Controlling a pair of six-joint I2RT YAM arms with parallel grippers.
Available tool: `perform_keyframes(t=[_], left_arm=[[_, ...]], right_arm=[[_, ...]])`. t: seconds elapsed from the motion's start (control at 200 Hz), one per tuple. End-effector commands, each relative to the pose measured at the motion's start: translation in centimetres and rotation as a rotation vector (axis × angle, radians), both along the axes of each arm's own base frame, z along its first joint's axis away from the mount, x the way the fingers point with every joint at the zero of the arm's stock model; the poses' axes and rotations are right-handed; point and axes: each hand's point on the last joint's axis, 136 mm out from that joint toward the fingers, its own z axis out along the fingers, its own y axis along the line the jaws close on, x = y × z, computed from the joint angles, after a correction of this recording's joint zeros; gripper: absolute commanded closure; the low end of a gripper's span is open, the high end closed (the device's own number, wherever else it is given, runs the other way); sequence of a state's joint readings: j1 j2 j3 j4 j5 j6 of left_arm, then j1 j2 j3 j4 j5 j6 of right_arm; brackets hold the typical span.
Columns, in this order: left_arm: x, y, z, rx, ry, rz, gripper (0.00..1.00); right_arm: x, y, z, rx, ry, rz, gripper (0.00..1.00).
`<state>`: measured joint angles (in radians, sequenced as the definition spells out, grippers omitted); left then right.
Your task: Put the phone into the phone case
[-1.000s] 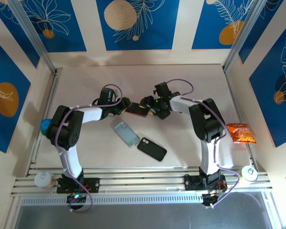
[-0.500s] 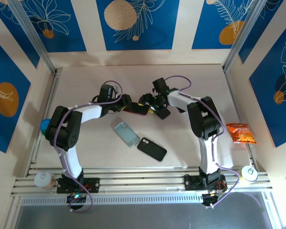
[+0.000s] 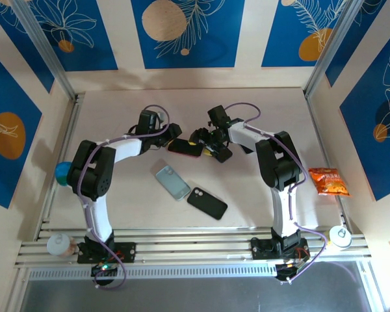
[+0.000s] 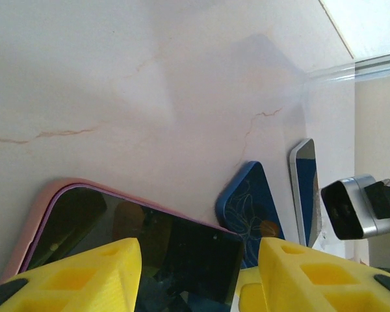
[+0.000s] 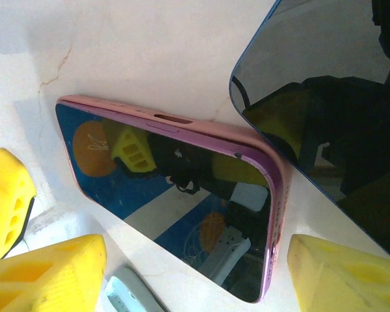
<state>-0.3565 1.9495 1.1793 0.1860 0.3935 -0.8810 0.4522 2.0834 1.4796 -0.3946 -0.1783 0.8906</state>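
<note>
The phone, with a dark glossy screen, lies flat inside the pink phone case on the table between both arms. My right gripper is open, and its yellow fingers straddle the case's near corner without touching it. My left gripper hovers over the phone's other end. Its jaws stand apart and the phone runs on past the left finger, so nothing is clamped. In the top view the left gripper and right gripper flank the case.
A blue-rimmed glossy slab lies right beside the pink case. A pale translucent case and a black phone lie nearer the bases. An orange snack packet is at the right and a blue ball at the left.
My right gripper has opened wider and turned slightly. The left wrist has moved a little towards the back. The cased phone has hardly moved.
</note>
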Motion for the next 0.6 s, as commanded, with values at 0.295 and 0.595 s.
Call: perform_keyframes(t=[0.295, 0.595], left_arm=[[-0.3, -2.1, -2.1, 0.019, 0.039, -0.073, 0.49], [-1.1, -1.2, -4.0, 0.089, 0.071, -0.074, 0.49]], right_arm=[[-1.2, -0.2, 4.1, 0.039, -0.093, 0.034, 0.69], [-2.7, 0.3, 1.6, 0.019, -0.074, 0.074, 1.0]])
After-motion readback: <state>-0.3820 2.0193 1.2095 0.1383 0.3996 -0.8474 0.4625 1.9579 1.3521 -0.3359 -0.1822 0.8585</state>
